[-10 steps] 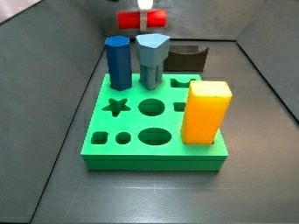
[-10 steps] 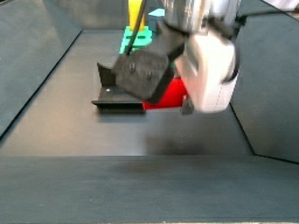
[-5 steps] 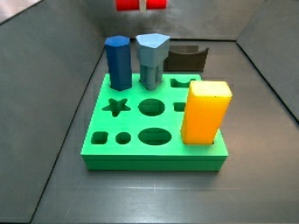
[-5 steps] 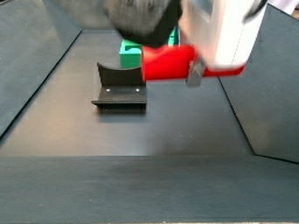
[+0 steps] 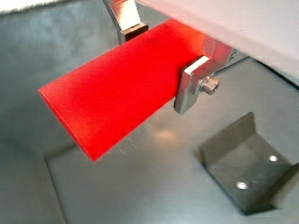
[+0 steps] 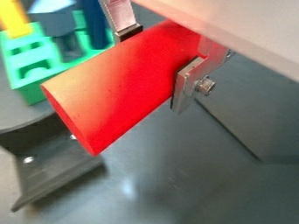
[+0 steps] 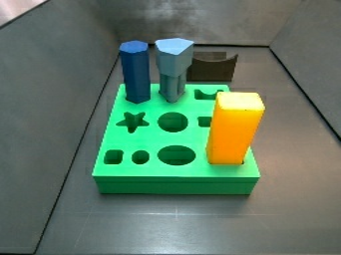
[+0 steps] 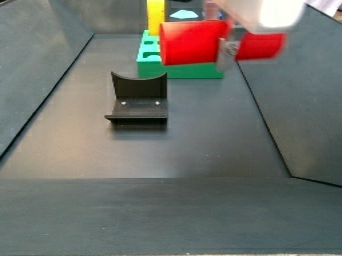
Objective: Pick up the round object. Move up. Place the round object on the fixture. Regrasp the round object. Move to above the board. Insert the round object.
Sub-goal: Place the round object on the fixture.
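Sitting on the dark surface (image 7: pixel 54 199): green board (image 7: pixel 147 149), blue and grey-blue pegs standing in it, yellow block in it too. Fixture (image 8: pixel 138 98) standing empty, well below the load. Hanging high over the surface: round object (image 8: pixel 195 42), lying sideways. Gripper (image 5: pixel 163 57) with fingers (image 5: pixel 194 85) clamping the round object across its body. Step judged: moving up. Next: lowering onto the fixture's cradle, keeping the peg level.

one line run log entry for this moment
gripper: shut on round object, held lying sideways | height: raised clear of floor | fixture: empty | board: round hole open | step: move up
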Motion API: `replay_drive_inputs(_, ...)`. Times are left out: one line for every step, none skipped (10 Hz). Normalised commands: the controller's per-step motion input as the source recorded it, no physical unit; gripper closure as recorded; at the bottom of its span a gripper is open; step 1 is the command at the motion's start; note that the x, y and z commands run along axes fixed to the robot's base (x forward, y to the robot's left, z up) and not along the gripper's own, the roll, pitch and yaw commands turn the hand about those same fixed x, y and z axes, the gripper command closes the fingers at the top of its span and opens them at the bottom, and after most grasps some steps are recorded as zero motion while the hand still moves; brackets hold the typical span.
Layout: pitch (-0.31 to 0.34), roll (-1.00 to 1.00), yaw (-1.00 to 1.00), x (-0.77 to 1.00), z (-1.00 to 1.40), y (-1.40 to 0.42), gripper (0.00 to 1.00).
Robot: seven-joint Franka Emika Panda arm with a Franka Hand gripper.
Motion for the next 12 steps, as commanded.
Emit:
replay_drive_inputs(0.078, -0.10, 1.00, 0.51, -0.14, -1.00, 1.00)
replay_drive_inputs(0.082, -0.10, 1.00, 0.53, -0.14, -1.00, 1.00)
replay_drive_inputs(0.085, -0.10, 1.00, 0.55, -0.15, -1.00, 1.00)
replay_drive_inputs(0.090, -0.10, 1.00, 0.57, -0.15, -1.00, 1.00)
replay_drive_inputs(0.096, -0.10, 1.00, 0.61, -0.16, -1.00, 1.00)
replay_drive_inputs(0.102, -0.10, 1.00, 0.55, -0.14, -0.84, 1.00)
replay_drive_inputs(0.107, -0.10, 1.00, 0.48, -0.11, -0.67, 1.00)
replay_drive_inputs(0.122, -0.09, 1.00, 0.29, -0.06, -0.26, 1.00)
replay_drive_inputs(0.135, -0.09, 1.00, 0.18, -0.04, -0.07, 1.00)
replay_drive_inputs(0.153, -0.09, 1.00, 0.09, -0.03, -0.05, 1.00)
replay_drive_inputs(0.161, -0.10, 1.00, 0.06, -0.01, -0.05, 1.00)
replay_drive_inputs(0.193, -0.11, 1.00, 0.05, 0.00, -0.02, 1.00)
